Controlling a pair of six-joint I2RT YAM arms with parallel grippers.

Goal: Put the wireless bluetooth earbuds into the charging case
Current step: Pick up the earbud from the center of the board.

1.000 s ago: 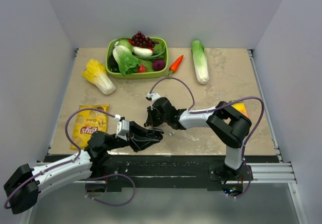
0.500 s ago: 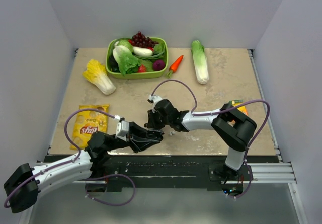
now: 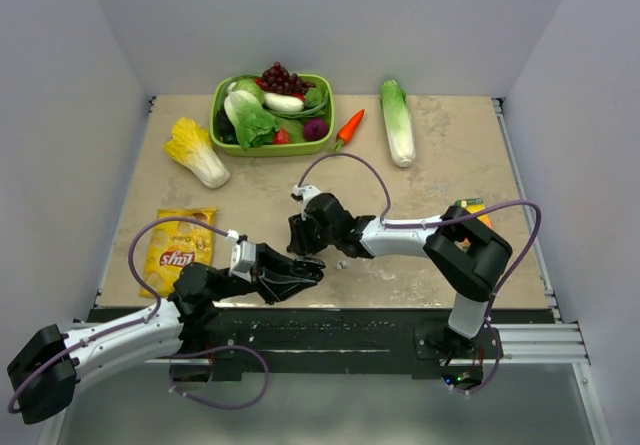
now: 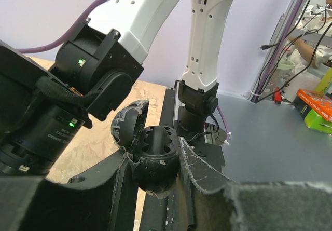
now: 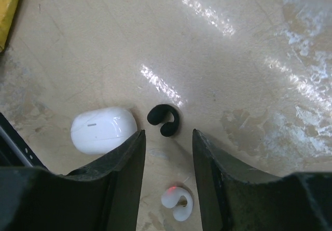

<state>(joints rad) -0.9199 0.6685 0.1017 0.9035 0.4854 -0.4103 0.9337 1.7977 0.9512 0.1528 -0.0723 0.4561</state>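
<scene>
In the right wrist view a closed white oval charging case (image 5: pixel 104 130) lies on the table just left of my left finger. A black C-shaped earbud (image 5: pixel 164 120) lies just beyond my fingertips. A white earbud (image 5: pixel 176 202) with a red light lies between my fingers. My right gripper (image 5: pixel 167 137) is open, low over the table, touching neither bud; it also shows in the top view (image 3: pixel 300 237). My left gripper (image 4: pixel 154 161) is shut on a black charging case (image 4: pixel 155 155) with its lid open, held off the table near the front edge (image 3: pixel 305 270).
A green basket (image 3: pixel 272 150) of vegetables stands at the back. A yellow cabbage (image 3: pixel 197 151), a carrot (image 3: pixel 349 125) and a green cabbage (image 3: pixel 397 122) lie near it. A yellow chip bag (image 3: pixel 178 247) lies at the left and an orange packet (image 3: pixel 478 213) at the right.
My right arm's elbow has swung a little to the right while its gripper stays over the same spot. The left arm has not moved.
</scene>
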